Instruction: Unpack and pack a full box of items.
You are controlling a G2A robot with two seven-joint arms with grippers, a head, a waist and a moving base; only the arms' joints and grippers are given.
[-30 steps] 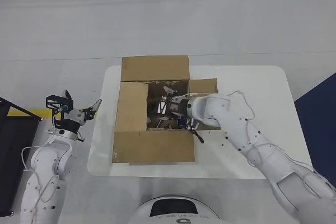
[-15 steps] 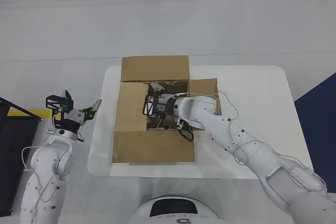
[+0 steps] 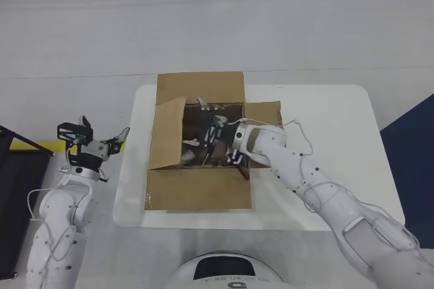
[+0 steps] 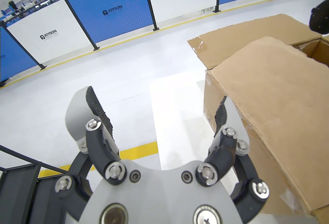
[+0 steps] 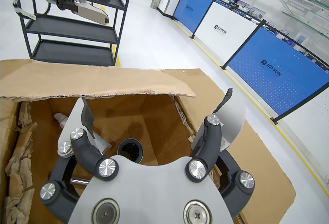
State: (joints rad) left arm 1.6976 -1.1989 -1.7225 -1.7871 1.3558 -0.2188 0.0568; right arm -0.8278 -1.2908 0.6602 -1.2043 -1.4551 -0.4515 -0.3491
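At the table's (image 3: 325,144) middle, a little toward 9 o'clock, sits the box (image 3: 195,189), open. Its flaps at 12 and 6 o'clock are folded flat out, and the flap (image 3: 168,134) at 9 o'clock is tilted half up.

The right claw (image 5: 156,106) hangs over the opening, spread wide with nothing between its fingers. Below it, inside the box, lie a dark round-mouthed vessel (image 5: 129,149), a white tube (image 5: 61,118) and crumpled brown paper (image 5: 20,158) along one wall. The left claw (image 4: 156,99) is off the table at 9 o'clock, apart from the box. It too is spread and holds nothing.

Every item I can make out is inside the box, so I judge the unpacking barely started. The flaps are open, but the first item has not yet been gripped. Emptying the box and then packing it all back are both left to do.

As for writing, the blue and white panels (image 4: 110,11) round the floor each carry a logo and a word, which I leave unread. The box wall bears a small printed mark (image 4: 210,117), too small to read. Scraps of clear tape (image 4: 198,42) cling to a flap edge. No label on the tube can be read.
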